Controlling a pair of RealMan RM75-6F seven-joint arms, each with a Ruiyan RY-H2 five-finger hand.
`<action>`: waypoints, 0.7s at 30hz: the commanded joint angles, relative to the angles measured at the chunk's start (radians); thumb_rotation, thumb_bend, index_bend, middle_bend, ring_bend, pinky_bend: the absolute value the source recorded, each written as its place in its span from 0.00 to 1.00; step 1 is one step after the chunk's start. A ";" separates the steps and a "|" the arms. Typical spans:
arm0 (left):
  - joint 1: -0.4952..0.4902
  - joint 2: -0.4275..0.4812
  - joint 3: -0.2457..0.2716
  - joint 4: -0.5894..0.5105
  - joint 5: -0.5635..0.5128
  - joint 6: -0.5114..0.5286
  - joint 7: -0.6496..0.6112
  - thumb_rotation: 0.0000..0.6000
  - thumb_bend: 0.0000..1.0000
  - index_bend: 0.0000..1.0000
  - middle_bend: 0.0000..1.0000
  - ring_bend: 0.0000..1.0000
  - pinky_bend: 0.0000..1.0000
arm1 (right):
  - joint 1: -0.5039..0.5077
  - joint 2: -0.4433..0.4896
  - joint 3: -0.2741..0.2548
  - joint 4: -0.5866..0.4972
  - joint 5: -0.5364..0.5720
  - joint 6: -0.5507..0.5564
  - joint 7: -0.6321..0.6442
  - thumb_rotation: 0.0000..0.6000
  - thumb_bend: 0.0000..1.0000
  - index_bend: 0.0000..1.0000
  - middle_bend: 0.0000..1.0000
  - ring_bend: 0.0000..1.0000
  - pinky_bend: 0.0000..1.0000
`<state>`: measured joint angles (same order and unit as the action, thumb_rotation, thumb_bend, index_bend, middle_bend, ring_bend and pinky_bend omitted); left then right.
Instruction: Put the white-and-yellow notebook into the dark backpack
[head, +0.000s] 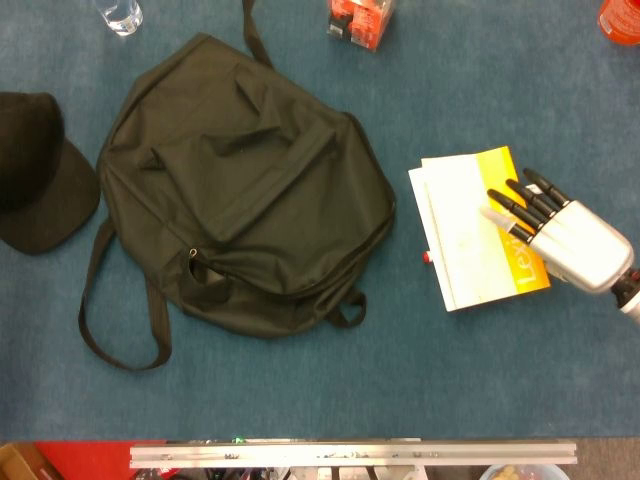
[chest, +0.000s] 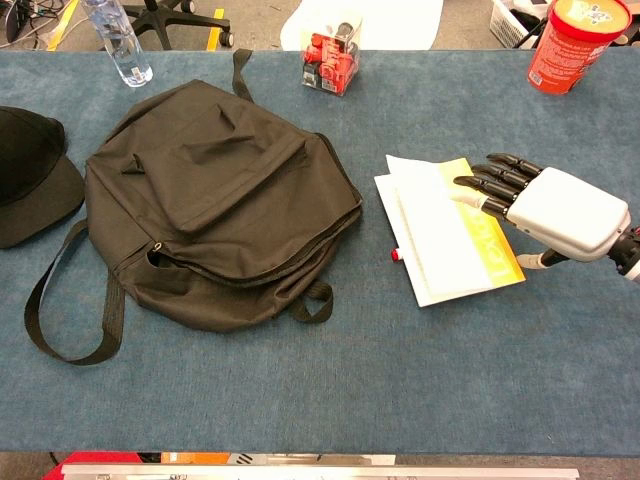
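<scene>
The white-and-yellow notebook lies flat on the blue table, right of the dark backpack. My right hand reaches in from the right, fingers stretched out flat on the notebook's yellow strip, holding nothing. The backpack lies flat with its zipper showing a small gap at the near left corner. A red-capped pen pokes out from under the notebook's left edge. My left hand shows in neither view.
A black cap lies at the far left. A water bottle, a clear box of red items and a red tub stand along the back edge. Backpack straps loop toward the front left.
</scene>
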<state>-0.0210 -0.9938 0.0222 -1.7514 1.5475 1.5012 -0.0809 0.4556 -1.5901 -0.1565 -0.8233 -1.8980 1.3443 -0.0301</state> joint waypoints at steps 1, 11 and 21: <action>0.001 0.000 0.000 0.001 -0.002 0.000 -0.001 1.00 0.25 0.00 0.01 0.02 0.09 | 0.004 -0.009 -0.006 0.012 -0.005 0.003 0.007 1.00 0.01 0.02 0.10 0.00 0.00; 0.003 0.001 0.001 0.004 -0.009 -0.004 -0.005 1.00 0.25 0.00 0.01 0.02 0.09 | 0.015 -0.042 -0.026 0.077 -0.020 0.031 0.046 1.00 0.01 0.04 0.12 0.00 0.00; 0.005 0.008 0.004 0.004 -0.010 -0.006 -0.017 1.00 0.25 0.00 0.01 0.02 0.09 | 0.036 -0.108 -0.031 0.159 -0.032 0.064 0.096 1.00 0.31 0.12 0.17 0.00 0.00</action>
<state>-0.0158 -0.9862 0.0259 -1.7476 1.5376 1.4953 -0.0974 0.4890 -1.6933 -0.1862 -0.6703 -1.9282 1.4040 0.0615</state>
